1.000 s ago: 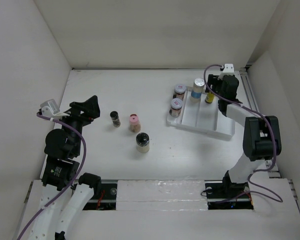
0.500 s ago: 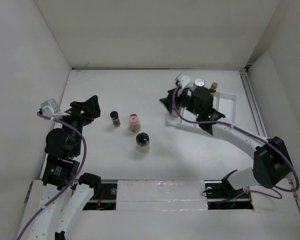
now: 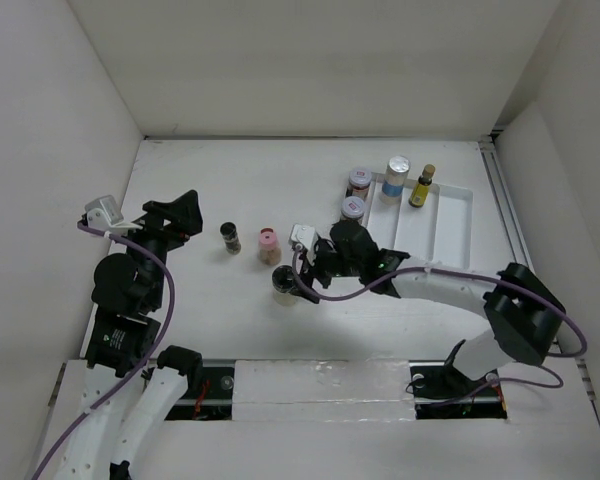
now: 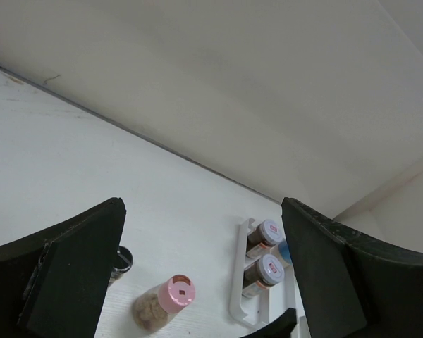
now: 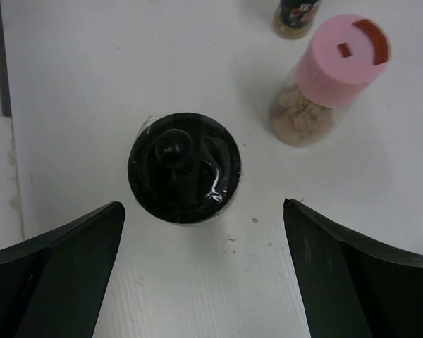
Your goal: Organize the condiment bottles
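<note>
The left gripper (image 3: pixel 178 214) hangs by the left edge of the worktop (image 3: pixel 230 175). Its fingers are spread wide with nothing between them, and it faces the far right corner. Judged from that pose, it is parked out of the other arm's way.

Three condiment bottles stand loose on the bare surface, left of the middle. The dark narrow bottle (image 3: pixel 230 237) is furthest left, and the pink-capped jar (image 3: pixel 268 245) is just beside it. The black-lidded jar (image 3: pixel 283 284) stands a little nearer the near edge. All three are upright and none touches another, so each leaves room for fingers on either side.

The right gripper (image 3: pixel 302 279) reaches across from the right, low over the black-lidded jar. In the right wrist view its fingers (image 5: pixel 70 260) are parted, one on each side of the jar's lid (image 5: pixel 185 167) and short of it. Neither finger touches the jar, so this reads as lining up for a side pinch that has not yet closed.

Toward the far right corner lies the white ridged tray (image 3: pixel 450 215). At its left end stand two silver-lidded brown jars (image 3: pixel 359 180). A blue-labelled bottle (image 3: pixel 396 178) and a slim yellow bottle (image 3: pixel 421 187) stand along its far side. Being grouped there leaves the grooves nearer the right edge free, probably for the three loose bottles.
</note>
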`<state>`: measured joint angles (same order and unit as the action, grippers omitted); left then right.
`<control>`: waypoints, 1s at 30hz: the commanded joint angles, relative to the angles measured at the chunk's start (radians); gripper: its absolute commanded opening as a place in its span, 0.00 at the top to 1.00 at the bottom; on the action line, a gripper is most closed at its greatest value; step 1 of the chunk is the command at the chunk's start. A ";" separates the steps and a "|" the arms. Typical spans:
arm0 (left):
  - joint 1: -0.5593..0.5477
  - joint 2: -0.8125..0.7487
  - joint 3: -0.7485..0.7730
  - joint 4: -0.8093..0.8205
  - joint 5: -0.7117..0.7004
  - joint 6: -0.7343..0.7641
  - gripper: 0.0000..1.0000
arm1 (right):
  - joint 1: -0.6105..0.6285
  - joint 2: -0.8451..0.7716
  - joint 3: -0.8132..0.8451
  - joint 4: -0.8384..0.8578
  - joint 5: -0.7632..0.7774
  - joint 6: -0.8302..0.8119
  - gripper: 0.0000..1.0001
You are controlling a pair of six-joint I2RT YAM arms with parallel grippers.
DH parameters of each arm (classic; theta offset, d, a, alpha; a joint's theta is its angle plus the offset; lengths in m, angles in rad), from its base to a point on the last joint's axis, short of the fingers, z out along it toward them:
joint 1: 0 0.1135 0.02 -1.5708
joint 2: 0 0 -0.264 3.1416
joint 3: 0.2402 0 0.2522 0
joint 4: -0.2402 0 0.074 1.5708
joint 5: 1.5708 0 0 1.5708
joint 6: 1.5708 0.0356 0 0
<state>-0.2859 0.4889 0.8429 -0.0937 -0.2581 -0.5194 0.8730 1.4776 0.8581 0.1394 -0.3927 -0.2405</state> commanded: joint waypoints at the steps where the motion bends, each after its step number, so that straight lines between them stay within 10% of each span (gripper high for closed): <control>1: 0.002 -0.004 -0.005 0.058 0.005 0.016 0.11 | 0.032 0.084 0.094 -0.006 -0.017 -0.045 0.00; 9: 0.002 0.007 -0.005 0.049 0.005 0.016 0.11 | 0.032 0.187 0.157 0.126 -0.040 -0.016 0.03; 14: 0.002 0.008 -0.005 0.049 0.016 0.016 0.11 | 0.032 0.199 0.148 0.166 -0.009 0.021 0.47; 23: 0.002 0.017 -0.005 0.049 0.020 0.016 0.11 | -0.219 -0.233 -0.003 0.216 0.292 0.122 0.51; 30: 0.002 0.007 -0.005 0.049 0.029 0.016 0.11 | -0.402 -0.254 -0.051 0.207 0.394 0.193 0.55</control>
<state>-0.2859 0.4999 0.8425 -0.0940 -0.2420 -0.5159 0.4927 1.1980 0.8406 0.3042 -0.0525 -0.0998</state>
